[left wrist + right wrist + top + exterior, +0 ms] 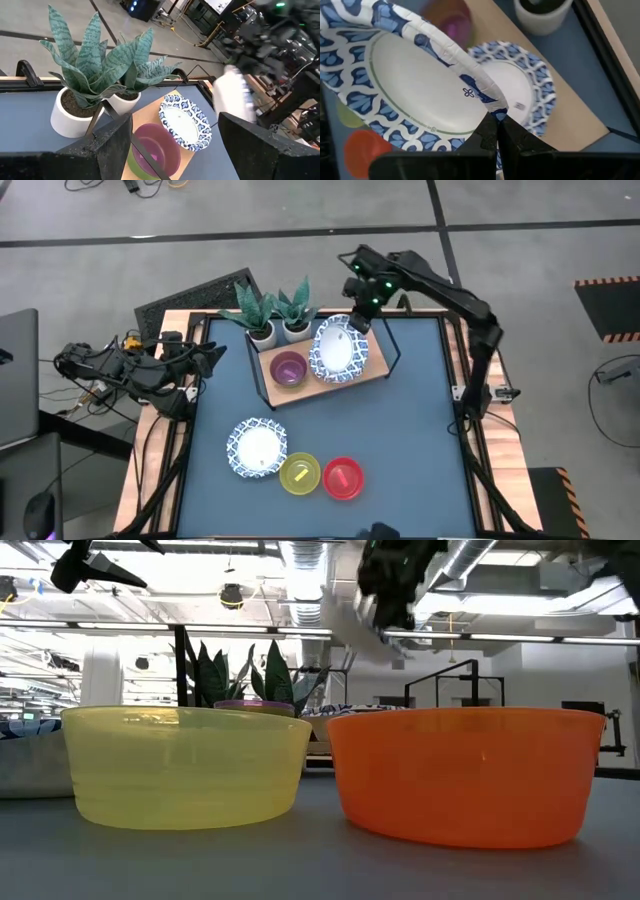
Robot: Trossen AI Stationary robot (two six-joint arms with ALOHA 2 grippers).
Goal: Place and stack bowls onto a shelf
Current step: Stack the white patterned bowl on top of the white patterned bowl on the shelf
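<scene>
Right end effector (pixel 496 131), at 1 o'clock, pinches a patterned bowl (pixel 405 82) by its rim, tilted above the shelf (pixel 375 369) bowl (pixel 345 363) for stacking. Left end effector (pixel 205 358) waits at 9 o'clock, fingers wide.

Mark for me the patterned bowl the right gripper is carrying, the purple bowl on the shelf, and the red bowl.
White blue-rimmed bowl in right gripper (pixel 420 95): right wrist view, inner white centre.
Purple plastic bowl (pixel 288 369): high view, inside bottom.
Red plastic bowl (pixel 343 478): high view, inside bottom.
</scene>
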